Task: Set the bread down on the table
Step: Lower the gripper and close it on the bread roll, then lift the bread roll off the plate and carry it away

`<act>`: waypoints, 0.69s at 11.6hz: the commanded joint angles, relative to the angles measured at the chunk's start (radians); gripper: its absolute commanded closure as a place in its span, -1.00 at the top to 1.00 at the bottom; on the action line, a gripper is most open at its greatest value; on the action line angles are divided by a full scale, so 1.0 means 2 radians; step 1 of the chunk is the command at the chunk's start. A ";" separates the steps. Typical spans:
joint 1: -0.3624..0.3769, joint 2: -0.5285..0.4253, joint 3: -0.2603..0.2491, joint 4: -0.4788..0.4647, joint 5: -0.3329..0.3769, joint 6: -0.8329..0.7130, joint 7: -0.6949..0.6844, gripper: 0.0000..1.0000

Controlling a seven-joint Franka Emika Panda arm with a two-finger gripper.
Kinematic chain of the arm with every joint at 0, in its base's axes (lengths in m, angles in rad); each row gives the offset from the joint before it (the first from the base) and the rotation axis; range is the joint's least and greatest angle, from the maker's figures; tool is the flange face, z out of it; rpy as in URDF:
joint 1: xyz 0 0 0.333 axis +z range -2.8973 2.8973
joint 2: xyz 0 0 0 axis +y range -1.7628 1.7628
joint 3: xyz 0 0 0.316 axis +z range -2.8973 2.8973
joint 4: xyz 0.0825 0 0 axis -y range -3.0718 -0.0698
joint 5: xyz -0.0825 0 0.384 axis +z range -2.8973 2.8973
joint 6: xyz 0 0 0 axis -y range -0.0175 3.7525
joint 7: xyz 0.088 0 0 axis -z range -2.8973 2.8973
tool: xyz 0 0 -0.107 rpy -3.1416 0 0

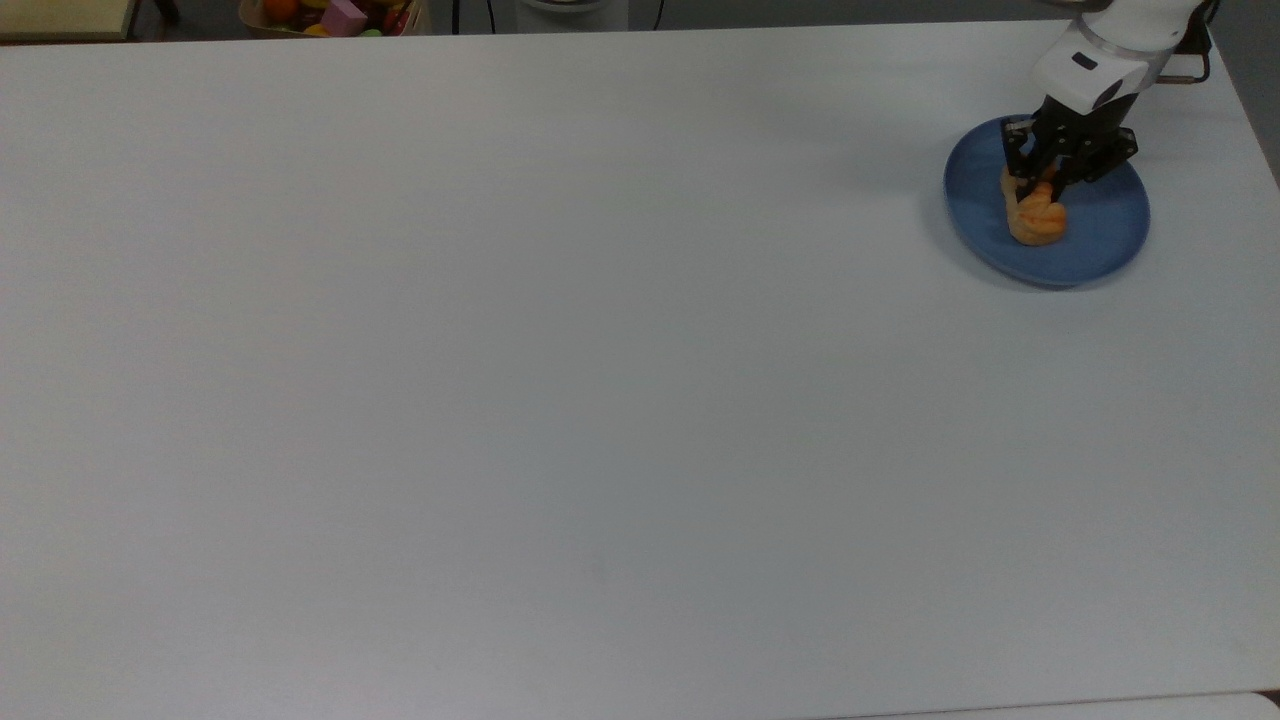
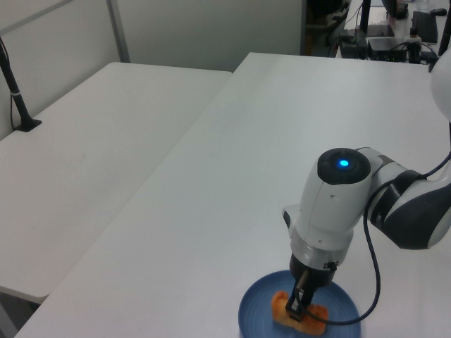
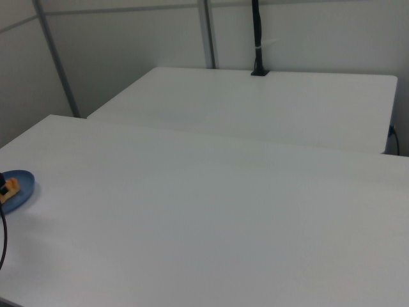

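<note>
Top view: the gripper (image 1: pixel 1043 186) sits in the upper right of the frame, low over a round blue plate (image 1: pixel 1105 240), with its black fingers (image 1: pixel 1018 165) pinched together on the upper end of the bread (image 1: pixel 1040 218). The bread, a small golden-orange roll, lies on the plate's left half and is visibly squeezed narrow where the fingers clamp it. The plate rests on the white table (image 1: pixel 560 400) near its upper right corner. A box of colourful toys (image 1: pixel 335 15) stands beyond the table's far edge at the upper left of the frame.

In the left view, at the bottom right of the frame, the white arm (image 2: pixel 331 204) points straight down, the gripper (image 2: pixel 296 308) closed on the bread (image 2: pixel 303 324) above the plate (image 2: pixel 257 320).

In the right view, the plate (image 3: pixel 20 188) and the bread (image 3: pixel 9 189) lie at the far left edge of the frame.
</note>
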 commanded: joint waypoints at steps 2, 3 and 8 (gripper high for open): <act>-0.039 -0.056 0.035 -0.007 -0.003 -0.030 -0.006 -1.00; -0.057 -0.070 0.050 -0.007 0.004 -0.048 -0.014 -1.00; -0.155 -0.199 0.059 -0.007 0.136 -0.186 -0.170 -1.00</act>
